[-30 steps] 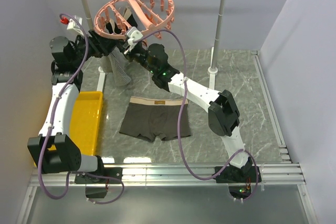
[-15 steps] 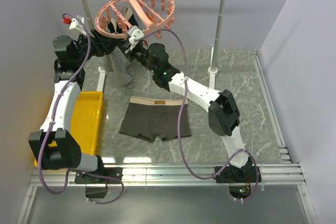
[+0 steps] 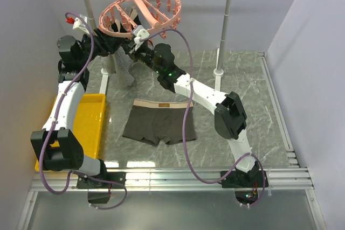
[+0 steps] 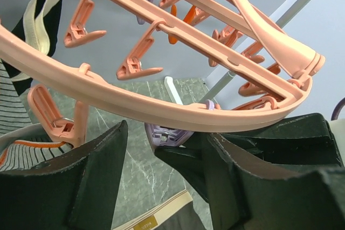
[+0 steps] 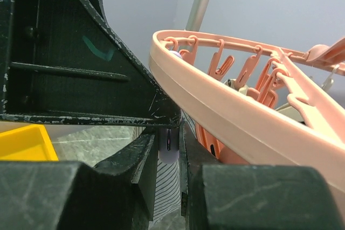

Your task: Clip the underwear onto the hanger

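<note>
Both arms reach up and back to the hanger (image 4: 108,92) hung on the white rail (image 3: 229,20), left gripper (image 4: 167,144) spread wide just under its ring, right gripper (image 5: 168,138) pinched on a lilac peg (image 4: 170,133), underwear (image 3: 160,122) flat on the grey marble table (image 3: 242,74) beside a yellow tray (image 3: 89,119), pale walls around.

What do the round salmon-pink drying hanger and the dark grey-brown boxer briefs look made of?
The round salmon-pink drying hanger: moulded plastic, smooth semi-gloss; soft highlights along the ring, uniform colour. The dark grey-brown boxer briefs: soft matte fabric, likely a knit, fibre unclear; lie limp and flat, with a tan band, probably elastic.
</note>
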